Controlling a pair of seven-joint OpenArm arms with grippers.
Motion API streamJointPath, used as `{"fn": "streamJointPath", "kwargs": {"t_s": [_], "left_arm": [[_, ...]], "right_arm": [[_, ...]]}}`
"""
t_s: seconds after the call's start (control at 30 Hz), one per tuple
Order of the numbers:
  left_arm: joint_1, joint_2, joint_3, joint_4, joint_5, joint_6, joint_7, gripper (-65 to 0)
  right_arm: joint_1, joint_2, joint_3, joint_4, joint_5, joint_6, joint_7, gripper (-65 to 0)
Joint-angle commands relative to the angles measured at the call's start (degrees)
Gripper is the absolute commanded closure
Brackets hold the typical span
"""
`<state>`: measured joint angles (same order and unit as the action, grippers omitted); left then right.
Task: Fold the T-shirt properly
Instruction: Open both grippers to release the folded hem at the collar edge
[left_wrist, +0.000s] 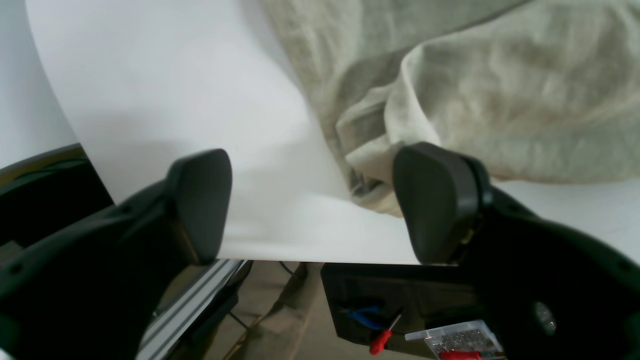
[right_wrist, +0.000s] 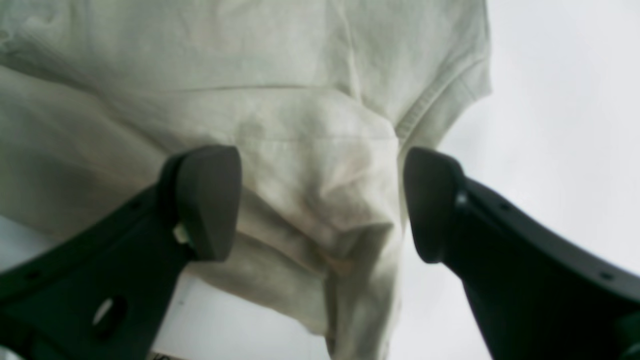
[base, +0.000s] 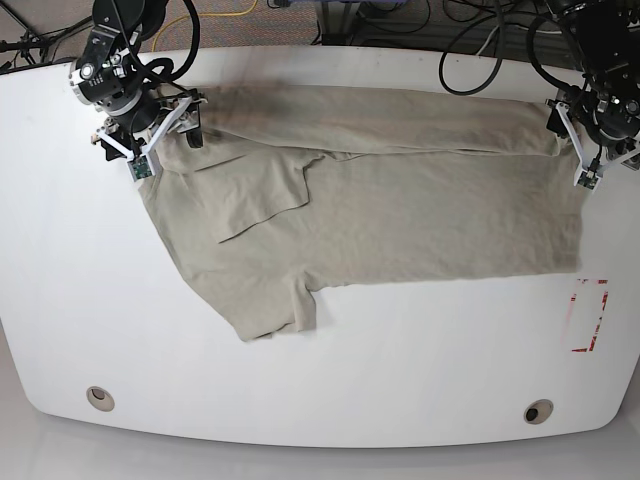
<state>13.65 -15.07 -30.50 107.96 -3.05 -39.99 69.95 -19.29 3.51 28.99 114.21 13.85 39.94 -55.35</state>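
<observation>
I see the soft, creased khaki T-shirt (base: 400, 215) on the white table (base: 330, 380). Both hands spread wide, holding nothing: left hand (left_wrist: 320, 205) at the hem corner; right hand (right_wrist: 322, 202) over bunched cloth; only the base view shows the sleeve at 7 o'clock.

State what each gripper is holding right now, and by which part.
Nothing is held. The left gripper is open beside a corner of the T-shirt; the right gripper is open around a bunched fold without pinching it.

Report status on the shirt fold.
Both jaws open, nothing held. T-shirt spread on table, far long edge folded over. Nothing in the way.
</observation>
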Motion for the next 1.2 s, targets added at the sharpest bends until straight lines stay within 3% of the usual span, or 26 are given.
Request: {"fn": "streamJointPath", "kwargs": {"t_s": [0.0,0.13,0.33,0.7,1.17], "left_arm": [[-0.33,-0.53,0.13,0.92,-1.21,-0.01,-0.81,-50.4],[-0.16,-0.80,0.66,0.92,-6.58,-0.01,-0.81,-50.1],[-0.07,-0.80,0.66,-0.75,-12.20,-0.01,-0.63,-40.4],[-0.07,-3.70,0.39,-10.42,-11.76,-0.01,-0.72,-38.8],[-0.16,-6.95,0.66,-10.86,-11.59,-0.01,-0.81,-38.5]], "right_arm": [[-0.10,0.49,0.24,0.91,0.88,0.06,1.07,-47.4],[-0.18,0.40,0.24,0.91,0.88,0.06,1.07,-47.4],[-0.10,-0.48,0.24,0.91,0.79,0.06,1.07,-47.4],[-0.27,-0.74,0.24,1.00,0.88,0.06,1.07,-47.4],[-0.54,-0.83,0.24,0.56,0.79,0.06,0.89,-47.2]]}}
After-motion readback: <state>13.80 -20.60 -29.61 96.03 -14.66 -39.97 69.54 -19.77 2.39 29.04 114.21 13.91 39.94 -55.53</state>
